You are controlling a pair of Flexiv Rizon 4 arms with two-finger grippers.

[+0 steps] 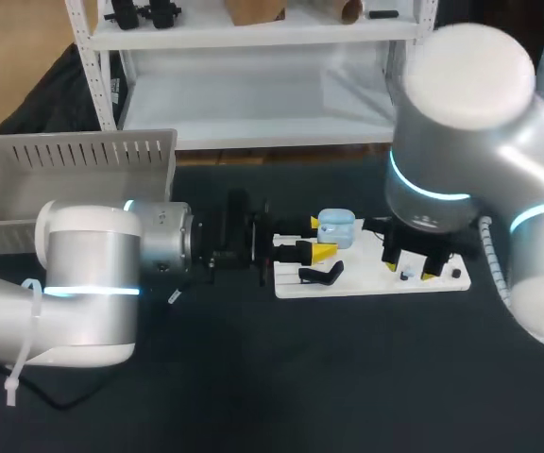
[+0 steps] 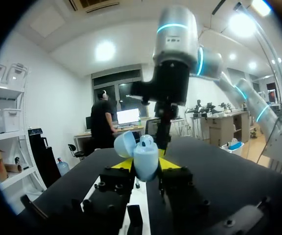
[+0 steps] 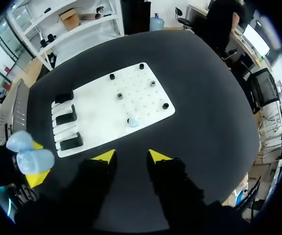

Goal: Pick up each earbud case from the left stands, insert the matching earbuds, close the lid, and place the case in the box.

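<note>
On the black table (image 1: 281,377), a white board (image 1: 376,283) is seen, and above one end of it the open blue case (image 1: 336,228) is held tight by the left gripper (image 1: 316,239). The right gripper (image 3: 131,155) is held part open and empty above the board, near a small blue earbud (image 3: 132,122) lying on it. The earbud step is judged to be at hand: the earbud must next be pinched and carried to the case.

right arm (image 1: 461,142) hides most of the right claw (image 1: 410,269); pale speck (image 3: 132,122) on the board (image 3: 102,105) too small to tell
</note>
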